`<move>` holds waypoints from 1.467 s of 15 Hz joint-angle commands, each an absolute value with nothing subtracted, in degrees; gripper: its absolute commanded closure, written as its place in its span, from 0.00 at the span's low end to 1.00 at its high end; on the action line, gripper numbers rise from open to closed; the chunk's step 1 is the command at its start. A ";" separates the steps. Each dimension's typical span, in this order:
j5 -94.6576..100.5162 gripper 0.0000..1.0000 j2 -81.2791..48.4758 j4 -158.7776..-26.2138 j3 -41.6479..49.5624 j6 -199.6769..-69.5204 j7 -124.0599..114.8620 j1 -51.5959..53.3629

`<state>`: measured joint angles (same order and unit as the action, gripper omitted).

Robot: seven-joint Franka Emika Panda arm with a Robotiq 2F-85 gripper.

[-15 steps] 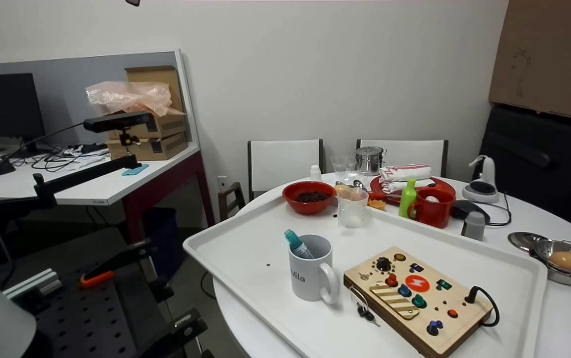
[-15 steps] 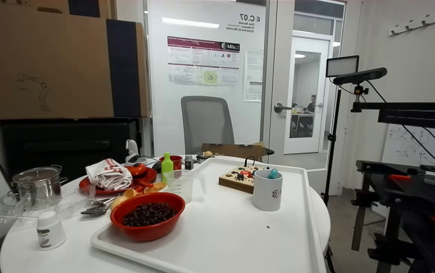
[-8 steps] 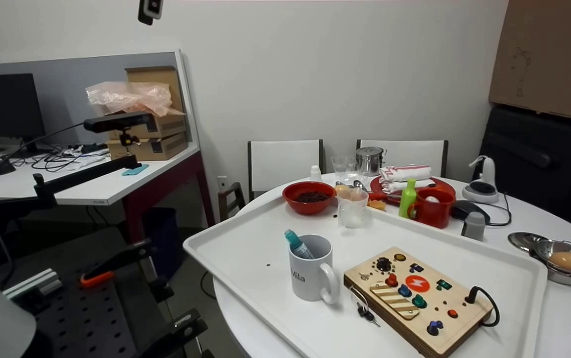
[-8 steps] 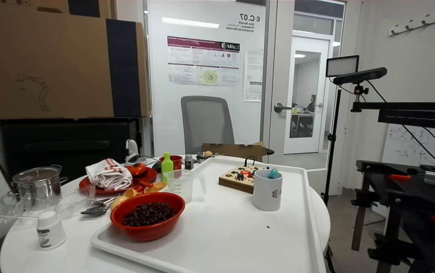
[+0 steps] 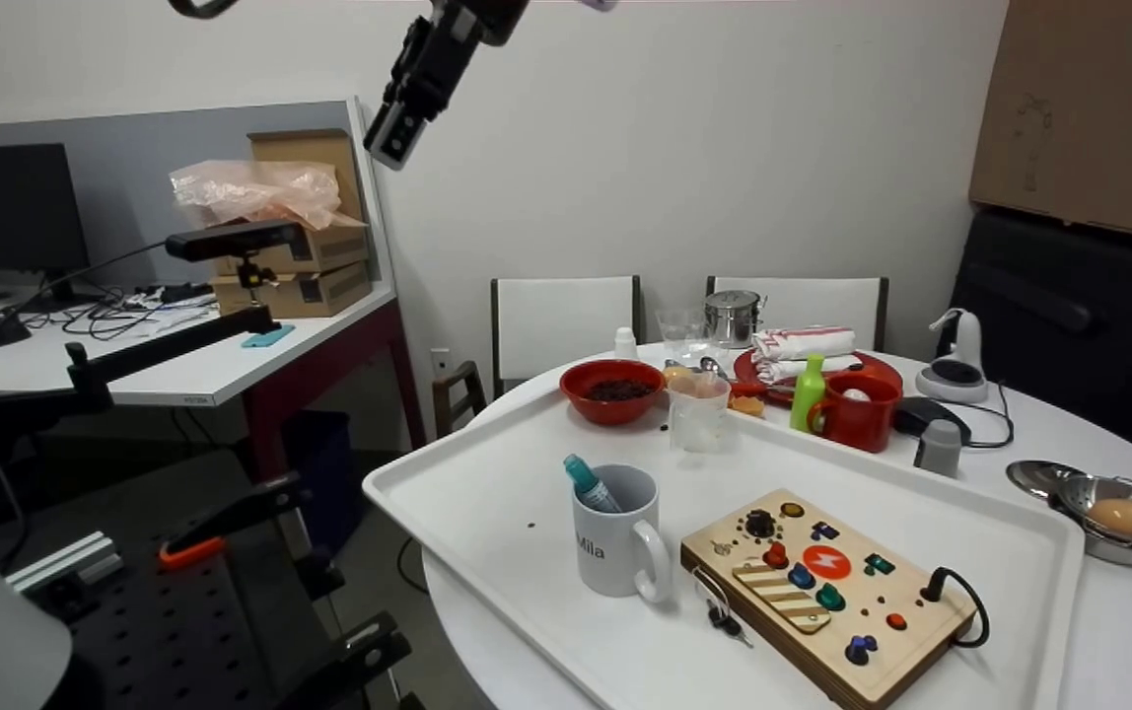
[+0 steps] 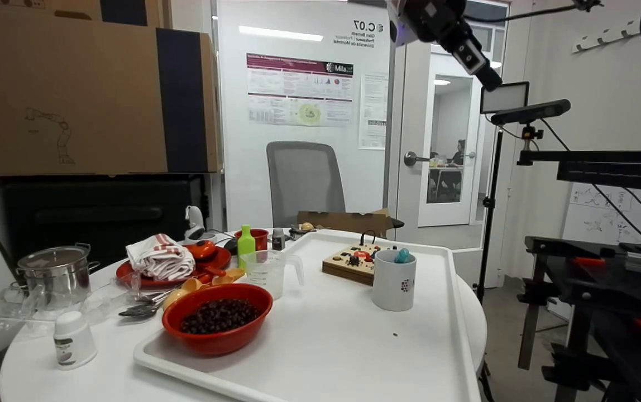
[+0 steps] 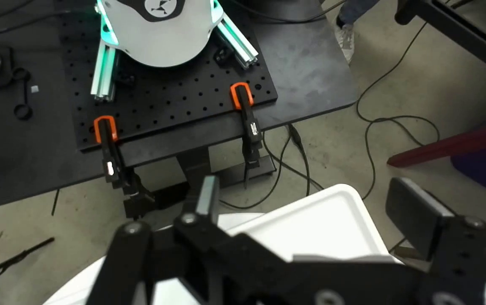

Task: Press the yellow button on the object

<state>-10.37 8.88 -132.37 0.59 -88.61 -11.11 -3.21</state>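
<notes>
The object is a light-wood board (image 5: 827,592) with coloured buttons, knobs and a black cable, lying on the white tray; it also shows in an exterior view (image 6: 348,271), partly behind the mug. The yellow button (image 5: 793,510) is small and round, near the board's far corner beside a black knob; I cannot make it out clearly in the opposite exterior view. My gripper (image 5: 398,133) is high in the air, well above and away from the board, and also shows in an exterior view (image 6: 481,67). In the wrist view my gripper (image 7: 309,198) has its fingers wide apart, nothing between them.
A grey-white mug (image 5: 617,537) with a teal marker stands beside the board on the white tray (image 5: 487,528). Keys (image 5: 727,621) hang at the board's edge. A red bowl (image 5: 612,391) and measuring cup (image 5: 698,412) stand farther back. The wrist view faces the robot base (image 7: 162,38).
My gripper has come down into both exterior views from above. Earlier only a tip showed at the top of one, and none in the opposite one. The board and mug have not moved.
</notes>
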 commanded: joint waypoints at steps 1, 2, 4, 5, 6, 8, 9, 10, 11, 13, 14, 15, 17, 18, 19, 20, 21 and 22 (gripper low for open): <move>-12.92 0.00 1.71 -128.62 2.73 -85.95 -10.62 -4.11; -13.26 0.00 1.01 -128.36 3.00 -85.30 -10.73 -4.15; -11.92 0.00 2.30 -130.34 2.94 -87.39 -11.01 -3.91; -12.01 0.00 1.74 -130.04 2.99 -87.24 -11.17 -3.90; -12.06 0.00 1.59 -129.85 2.98 -87.06 -11.27 -3.87; -14.10 0.00 5.35 -132.60 2.64 -96.07 -10.94 -3.52; -14.73 0.00 5.38 -132.63 2.55 -99.02 -10.75 -3.41; -15.21 0.00 5.40 -132.76 2.49 -102.37 -10.81 -3.34; -15.30 0.00 5.01 -132.56 2.41 -105.86 -10.99 -3.29; -12.64 0.00 3.75 -132.10 2.20 -113.71 -11.32 -3.24; -10.80 0.00 2.97 -131.87 2.09 -117.42 -11.88 -3.27; -8.62 0.00 1.71 -131.23 2.23 -120.97 -12.67 -3.49; -5.76 0.00 -0.71 -129.66 2.78 -125.72 -15.13 -3.99; -5.12 0.00 -1.38 -129.29 3.04 -127.14 -16.45 -4.13; -7.19 0.00 0.78 -130.92 2.88 -124.57 -13.78 -3.74; -7.05 0.00 0.24 -130.81 3.02 -125.12 -13.91 -3.82; -7.06 0.00 0.05 -130.83 3.05 -125.10 -13.87 -3.83; -7.06 0.00 0.08 -130.86 3.04 -125.07 -13.87 -3.81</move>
<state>-7.07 0.08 -130.96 2.80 -125.21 -13.87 -4.02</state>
